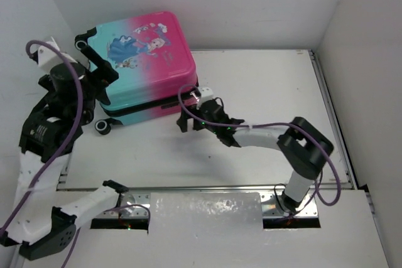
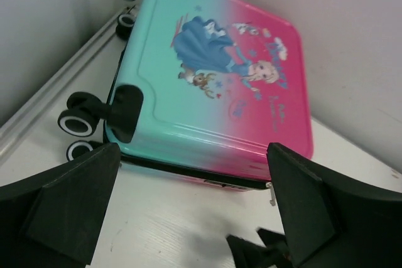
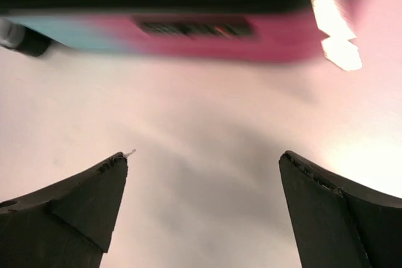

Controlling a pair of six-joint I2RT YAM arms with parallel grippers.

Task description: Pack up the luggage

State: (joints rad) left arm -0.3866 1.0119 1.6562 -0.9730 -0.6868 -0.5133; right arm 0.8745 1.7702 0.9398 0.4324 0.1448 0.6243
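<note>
Left gripper [image 1: 103,83]: at the table's far-left corner, well above the wheel end of the luggage [image 1: 147,61]. It does not touch the shell. In the left wrist view the gripper [image 2: 188,218] has its jaws spread wide with nothing between them. The luggage [image 2: 213,80] lies beyond the fingertips, apart from them.

Luggage: closed, lying flat on the table [image 1: 270,92] with the printed shell up. It sits in the far-left part, near the back wall and skewed to the table's edges. The shell is teal at the wheel end on the left and grades to pink on the right, with a cartoon princess print in the middle. A black band runs round its side. Black wheels [image 2: 78,120] with pale hubs stick out at the left end.

Right gripper [image 1: 202,112]: near the table's middle, just off the luggage's near long side and pointing at it. In the right wrist view the gripper [image 3: 204,174] is also spread wide and holds nothing, with bare table between the fingers. The luggage side [image 3: 188,29] is ahead, blurred, with a dark slot in the pink part.

Surroundings: purple cables [image 1: 75,101] loop along both arms. A metal rail [image 2: 56,83] borders the table's left edge beside the wheels. White walls close in behind the luggage.
</note>
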